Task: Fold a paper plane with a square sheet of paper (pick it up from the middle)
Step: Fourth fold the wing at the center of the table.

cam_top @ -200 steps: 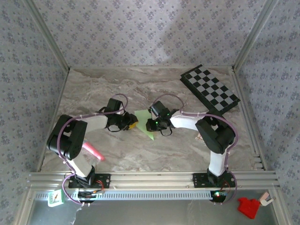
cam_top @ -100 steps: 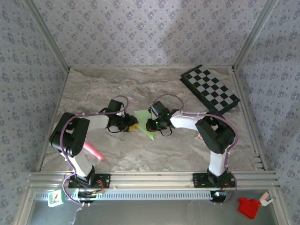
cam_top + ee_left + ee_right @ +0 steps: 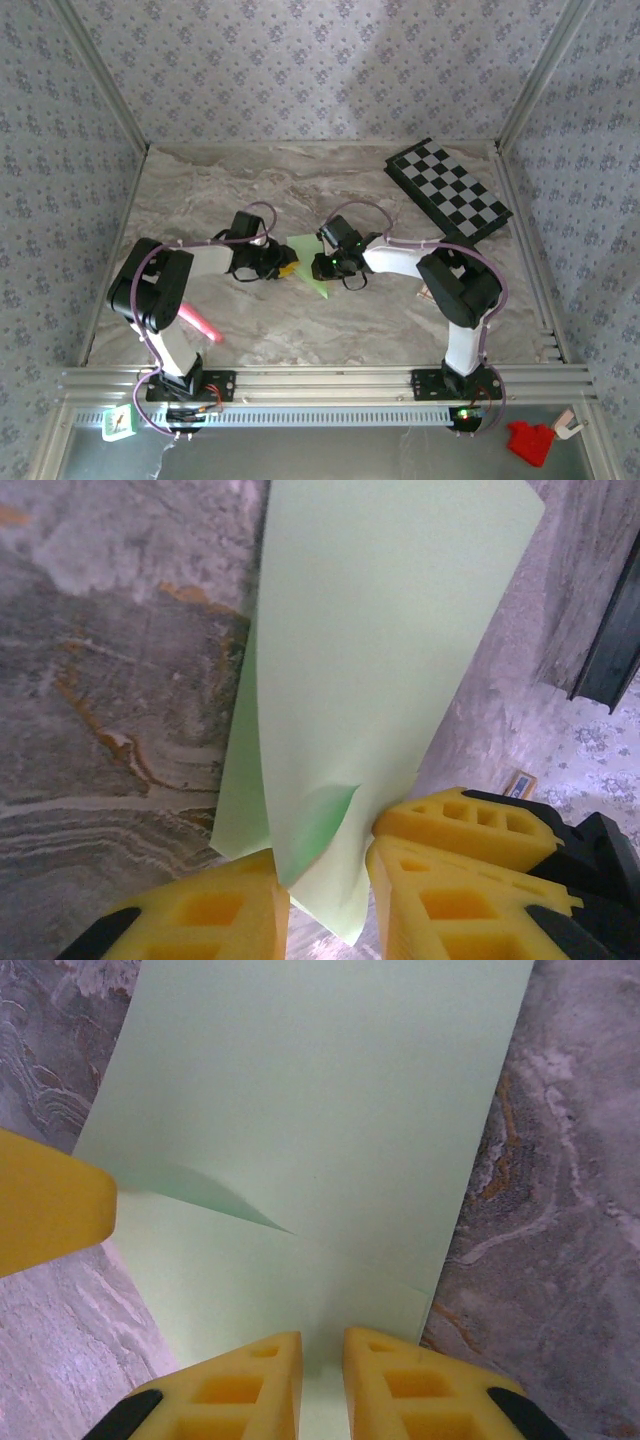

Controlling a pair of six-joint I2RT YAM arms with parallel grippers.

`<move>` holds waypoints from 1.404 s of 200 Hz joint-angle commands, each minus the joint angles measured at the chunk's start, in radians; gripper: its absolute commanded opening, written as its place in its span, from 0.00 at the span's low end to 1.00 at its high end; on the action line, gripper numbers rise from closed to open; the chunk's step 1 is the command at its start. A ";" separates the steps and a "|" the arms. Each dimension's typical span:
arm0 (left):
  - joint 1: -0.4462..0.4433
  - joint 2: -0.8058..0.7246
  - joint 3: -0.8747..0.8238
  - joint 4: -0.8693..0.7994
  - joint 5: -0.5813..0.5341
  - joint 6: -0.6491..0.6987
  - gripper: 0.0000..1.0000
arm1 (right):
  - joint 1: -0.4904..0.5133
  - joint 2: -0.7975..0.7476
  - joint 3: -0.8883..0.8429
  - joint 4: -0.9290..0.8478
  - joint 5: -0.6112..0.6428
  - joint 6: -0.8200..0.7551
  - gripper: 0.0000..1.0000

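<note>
My left gripper [image 3: 325, 880] and right gripper [image 3: 322, 1365] are part open at the partly folded thin pale-green paper sheet [image 3: 300, 1110] at nine and three o'clock; I judge most folds remain.

Too small from above to read the folds of the paper [image 3: 303, 248], partly covered by the left end effector [image 3: 284, 268] and right end effector [image 3: 322, 266]. Cut off in both wrist views: paper at the top edge, yellow fingers [image 3: 460, 875] at the bottom. Pink marker [image 3: 203, 327] half hidden behind the left arm
</note>
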 commanded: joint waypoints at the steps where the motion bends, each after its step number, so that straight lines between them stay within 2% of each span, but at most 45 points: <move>1: -0.005 0.007 0.019 0.031 0.035 0.046 0.28 | -0.004 0.032 -0.018 -0.022 0.000 -0.004 0.21; 20: 0.008 0.011 0.004 0.038 0.018 0.082 0.28 | -0.006 0.030 -0.025 -0.017 -0.002 -0.007 0.21; 80: 0.025 0.048 -0.023 0.135 0.071 0.103 0.27 | -0.007 0.030 -0.033 -0.016 -0.010 -0.012 0.20; 175: 0.028 0.078 -0.021 0.142 0.098 0.111 0.20 | -0.009 0.026 -0.036 -0.015 -0.001 -0.015 0.20; 227: 0.032 0.057 -0.024 0.140 0.086 0.096 0.14 | -0.011 -0.020 -0.030 0.002 0.011 -0.053 0.23; 281: 0.034 0.039 -0.038 0.156 0.073 0.056 0.12 | -0.010 -0.073 -0.032 0.036 0.005 -0.078 0.30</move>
